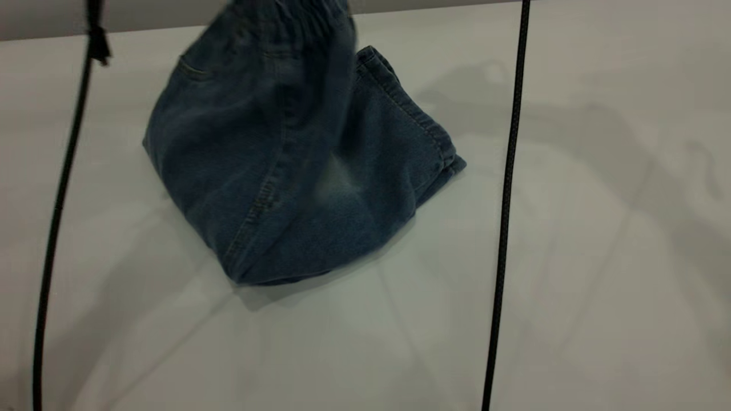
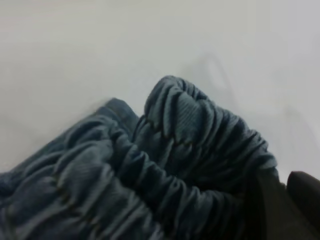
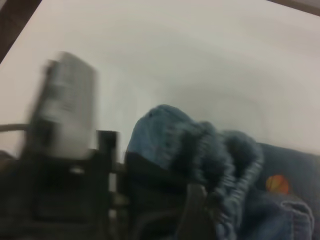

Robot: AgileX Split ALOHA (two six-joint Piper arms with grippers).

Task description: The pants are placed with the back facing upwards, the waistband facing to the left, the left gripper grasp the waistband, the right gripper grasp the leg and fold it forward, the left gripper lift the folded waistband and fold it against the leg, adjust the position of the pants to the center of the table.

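Note:
The blue denim pants [image 1: 285, 171] lie folded on the white table [image 1: 571, 285]. Their elastic waistband [image 1: 297, 11] is lifted at the far edge and runs out of the top of the exterior view; the leg hems [image 1: 411, 114] rest on the table to the right. Neither gripper appears in that view. In the left wrist view the gathered waistband [image 2: 200, 135] bunches up against my left gripper [image 2: 280, 200], which is shut on it, with one dark finger [image 2: 305, 195] beside the cloth. In the right wrist view my left gripper is shut on the raised waistband [image 3: 190, 145].
Two black cables [image 1: 57, 200] [image 1: 505, 200] hang down in front of the exterior camera. The left arm [image 3: 65, 110] shows as a blurred grey shape close by in the right wrist view. An orange patch [image 3: 276, 184] marks the denim.

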